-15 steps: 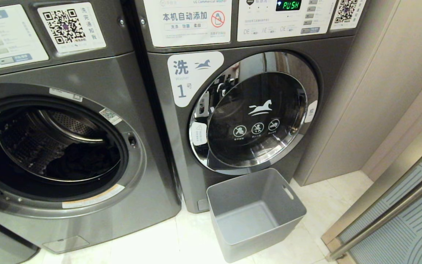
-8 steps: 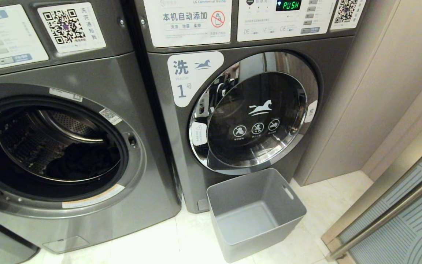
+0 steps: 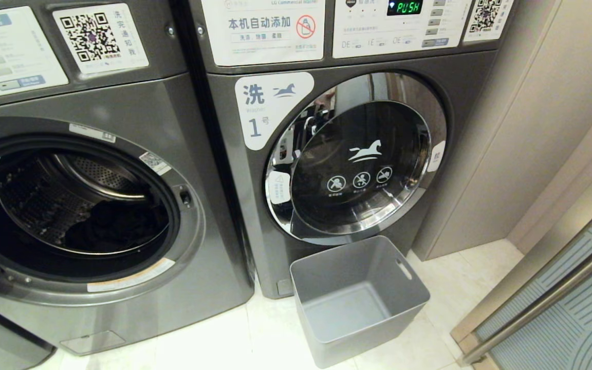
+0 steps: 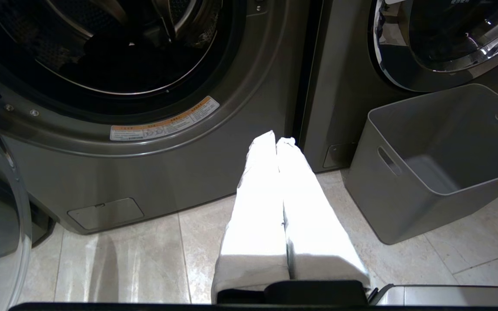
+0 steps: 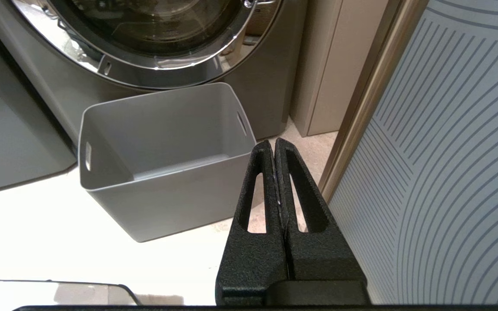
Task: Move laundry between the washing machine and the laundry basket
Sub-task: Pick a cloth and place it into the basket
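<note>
Two front-loading washing machines stand side by side: one washing machine with its door open, and a second washing machine with its round door shut. One grey laundry basket sits on the floor in front of the second machine, with two handle slots visible in the wrist views. One dark heap of laundry lies in the open drum. Two QR-code stickers show on the control panels: one QR sticker on the open machine's column, one QR label at the shut machine's panel edge. One green display is lit.
</note>
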